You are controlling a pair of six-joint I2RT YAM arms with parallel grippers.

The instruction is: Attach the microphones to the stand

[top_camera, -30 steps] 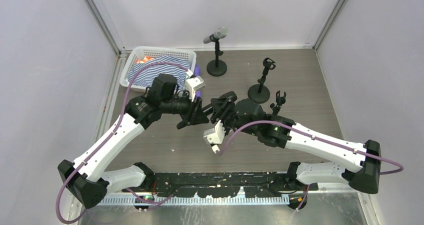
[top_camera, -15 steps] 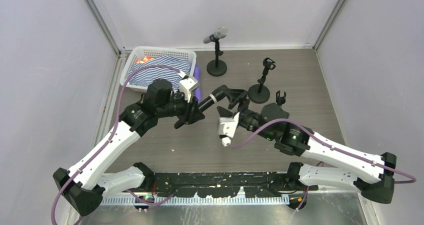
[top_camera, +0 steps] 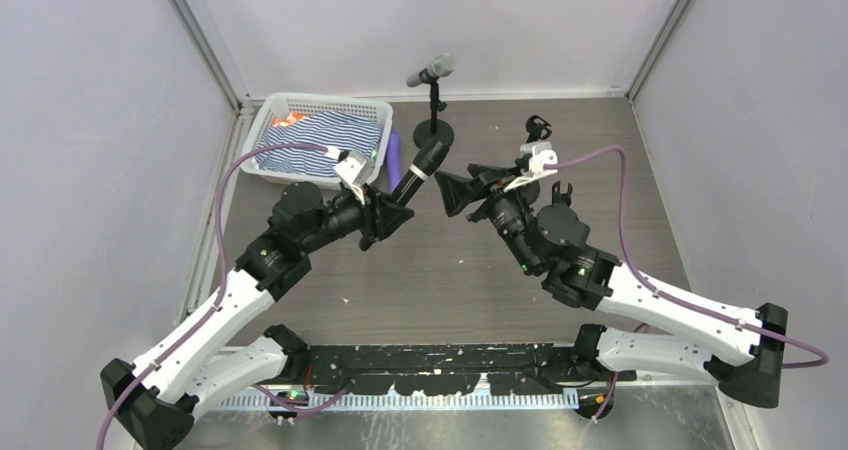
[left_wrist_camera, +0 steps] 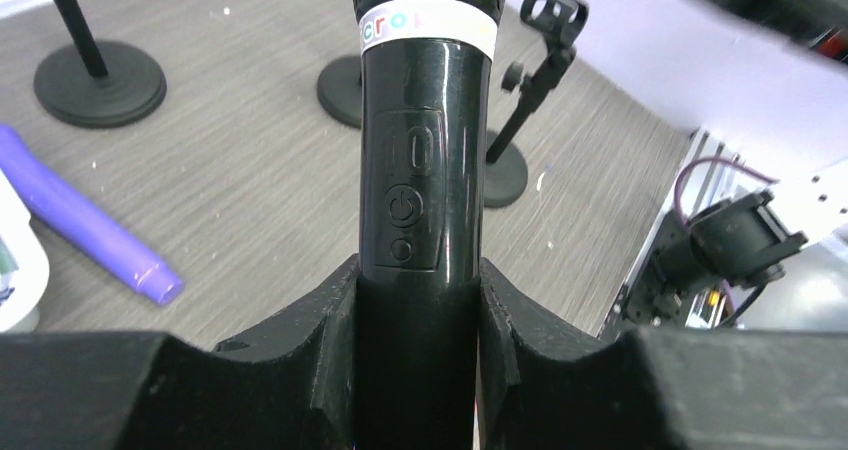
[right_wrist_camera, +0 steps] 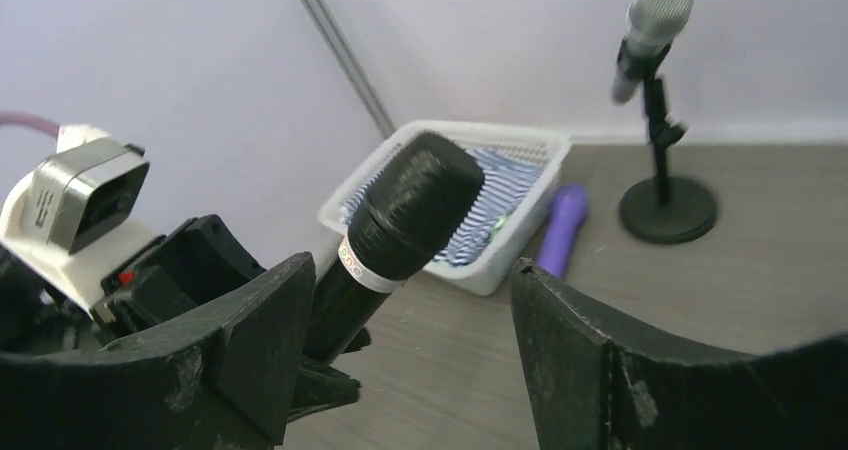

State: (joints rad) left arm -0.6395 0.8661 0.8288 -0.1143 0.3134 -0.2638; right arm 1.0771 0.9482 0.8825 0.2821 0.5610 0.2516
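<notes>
1. Closest in, the left fingers (top_camera: 395, 215) are clamped low on the black microphone (top_camera: 420, 175), which is held above the table (top_camera: 400, 270) with its head angled up toward the middle.
2. Just beside that head, the right fingers (top_camera: 455, 188) stand spread, gripping nothing and not touching the microphone.
3. My read is that the black microphone is next for a clip. To do it well, keep the low grip firm and line the handle up with the clip. Press it in squarely, perhaps with the free right fingers steadying the base so it doesn't tip.
4. Behind them waits an empty stand (top_camera: 520, 170). A second clip (top_camera: 560, 192) pokes up by the right arm.
5. Further left, the purple microphone (top_camera: 393, 160) lies flat beside the white basket (top_camera: 320, 98).
6. At the back, the silver-grey microphone (top_camera: 432, 70) already sits on the far stand (top_camera: 433, 120).
7. Each view adds something:
   - The left wrist shows the button panel, the coloured band and how snug the clamp is.
   - The right wrist shows the black head framed between its parted fingers.
   - Only the top view gives both arms and the stand layout.
</notes>
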